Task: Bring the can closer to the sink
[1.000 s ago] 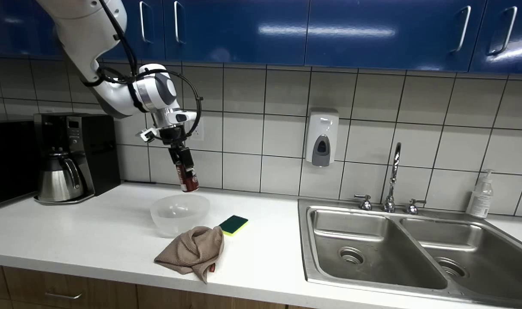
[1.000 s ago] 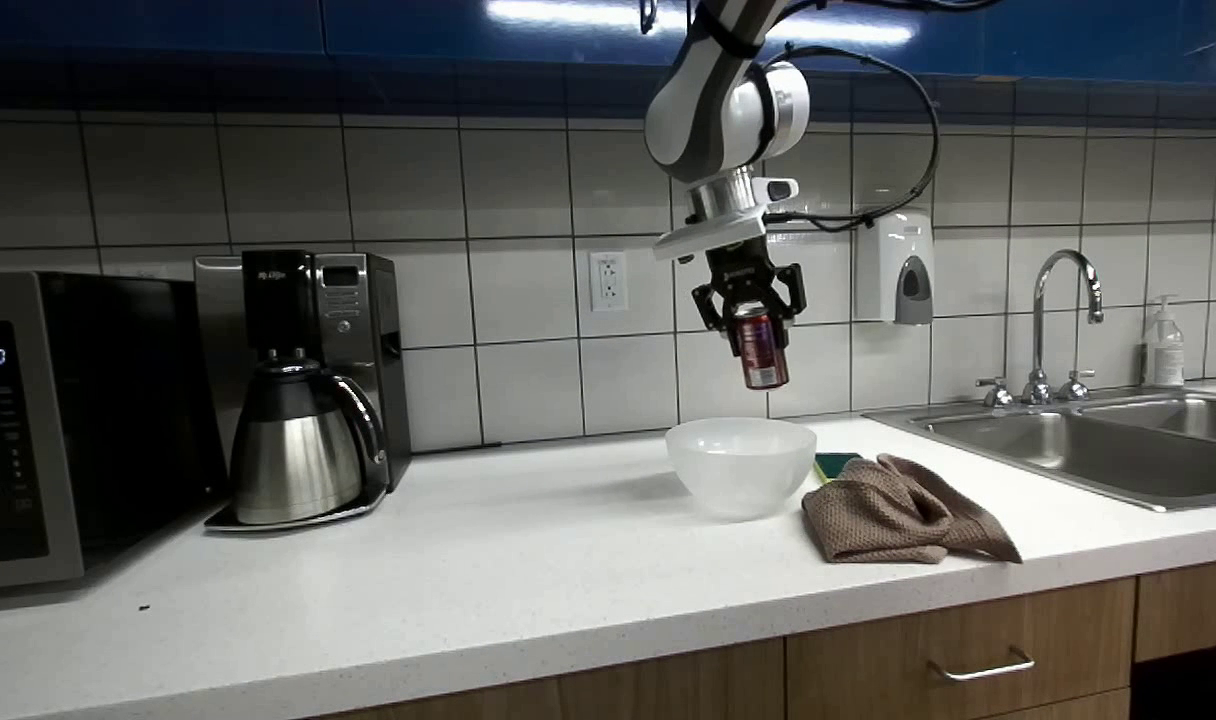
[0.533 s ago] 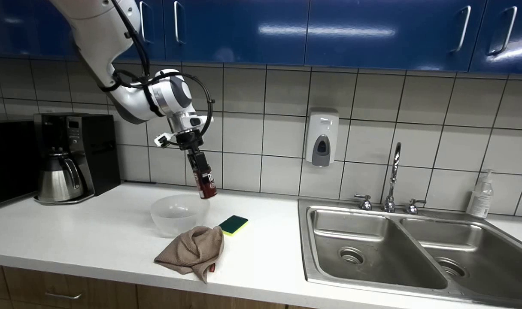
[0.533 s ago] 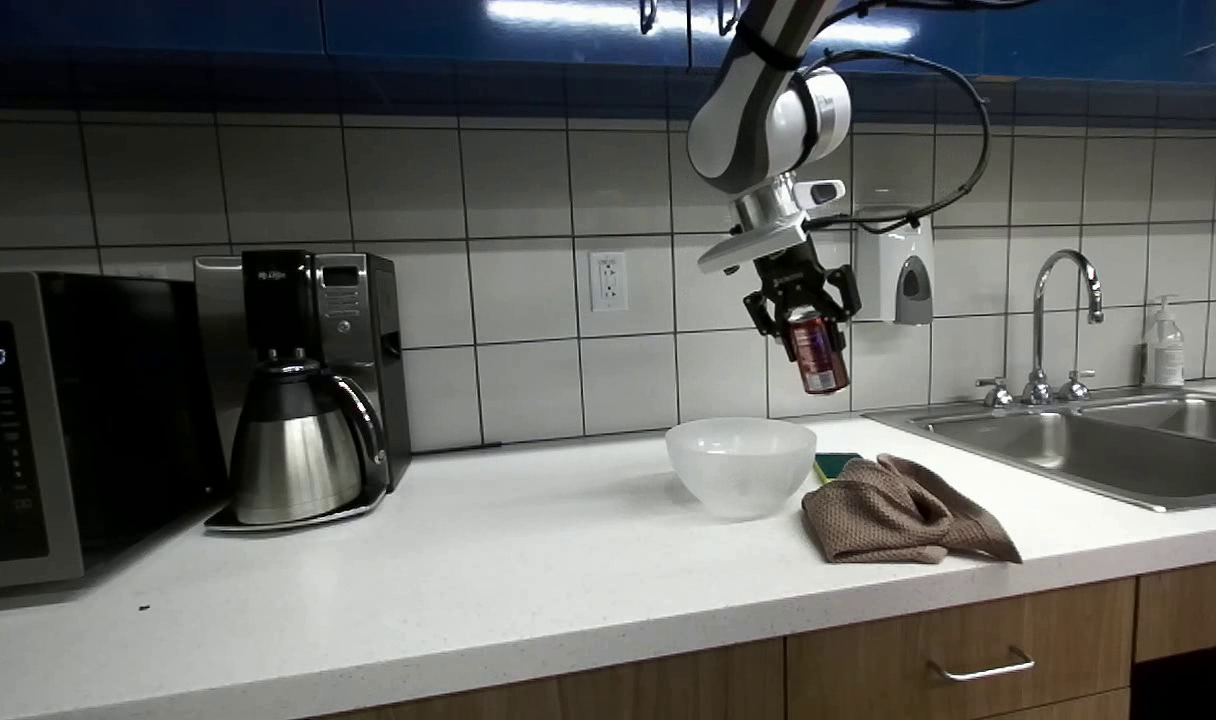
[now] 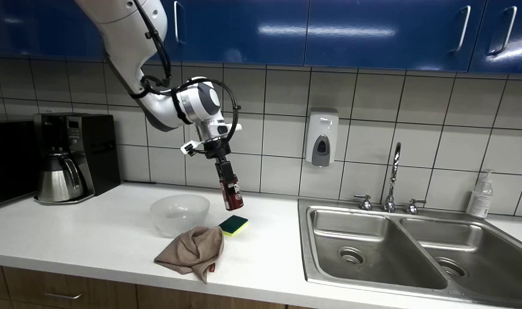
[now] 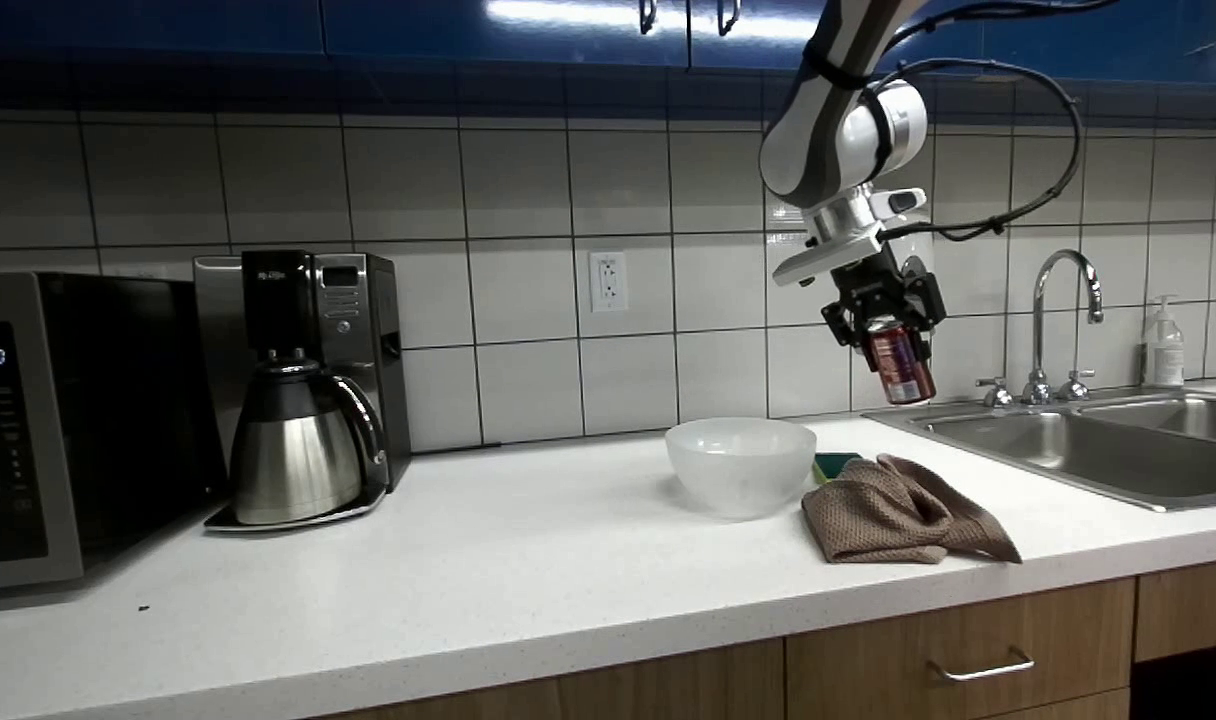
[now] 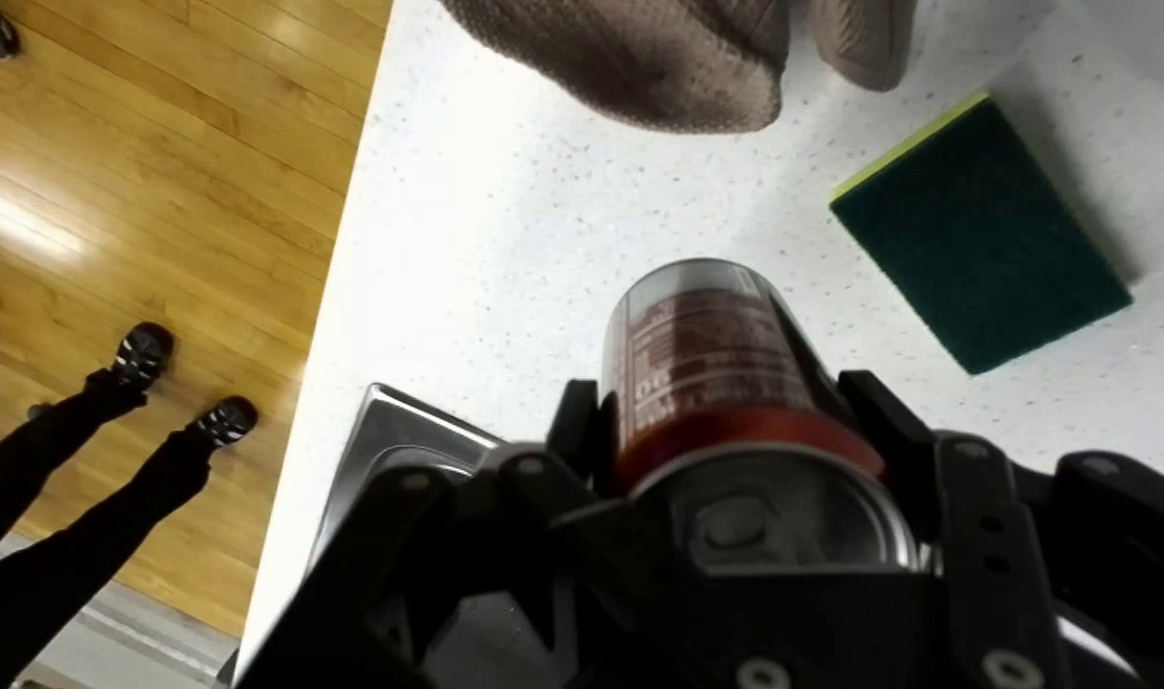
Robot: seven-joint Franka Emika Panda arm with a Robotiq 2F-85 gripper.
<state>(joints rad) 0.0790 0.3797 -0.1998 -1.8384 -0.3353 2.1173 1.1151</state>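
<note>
1. Gripper (image 7: pixel 724 413): jaws clamped across the sides of the red drink can (image 5: pixel 234 201).
2. Location: raised above the countertop (image 5: pixel 269 257), short of the double-basin stainless steel sink (image 5: pixel 414 240).
3. Long axis: tilted, base leaning sinkward; probably needs righting before set-down.

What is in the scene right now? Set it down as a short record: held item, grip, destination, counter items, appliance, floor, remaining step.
held item: red can, tilted, in the air above the counter
grip: jaws closed on its sides
destination: double-basin steel sink; nothing held over it yet
counter items: frosted bowl, crumpled brown cloth, sponge lying green side up
appliance: coffee maker with steel carafe
floor: a person's legs, in the wrist view
remaining step: probably lower and release near the destination
</note>
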